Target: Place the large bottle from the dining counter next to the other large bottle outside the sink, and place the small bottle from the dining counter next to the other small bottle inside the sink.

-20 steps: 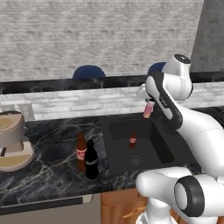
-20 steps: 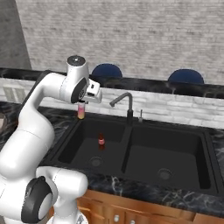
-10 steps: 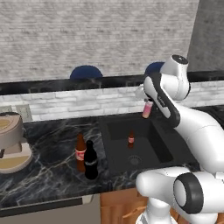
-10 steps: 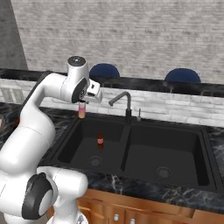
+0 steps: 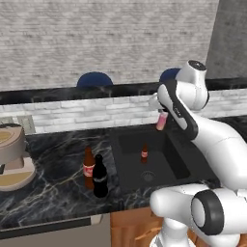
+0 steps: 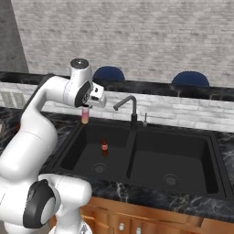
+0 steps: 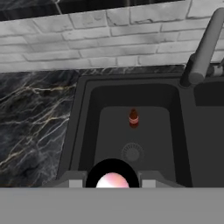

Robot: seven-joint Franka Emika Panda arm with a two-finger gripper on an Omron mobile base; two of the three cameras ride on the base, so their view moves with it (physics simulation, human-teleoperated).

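Note:
My gripper (image 5: pixel 161 115) (image 6: pixel 85 109) (image 7: pixel 112 182) is shut on the small pale-pink bottle (image 5: pixel 161 121) (image 6: pixel 84 116) (image 7: pixel 112 180), hanging upright above the back of the sink's (image 5: pixel 126 166) (image 6: pixel 137 161) (image 7: pixel 87 118) left basin. Down on that basin's floor, near the drain, stands the other small bottle (image 5: pixel 144 152) (image 6: pixel 104 146) (image 7: pixel 133 118). On the marble left of the sink, the large black bottle (image 5: pixel 100 176) stands close beside the amber-brown large bottle (image 5: pixel 88 168). The dining counter (image 5: pixel 58 94) (image 6: pixel 151 87) runs behind the brick ledge.
A curved faucet (image 6: pixel 129 104) (image 7: pixel 203 48) rises behind the sink's divider, right of the gripper. A beige appliance (image 5: pixel 12 157) sits at the far left of the counter. Blue stools (image 5: pixel 94 79) (image 6: pixel 109 73) stand behind the dining counter. The right basin (image 6: pixel 176 160) holds nothing.
The whole picture has drifted slightly, so the camera shifted a little. The gripper keeps its hold on the small bottle at the same spot above the basin.

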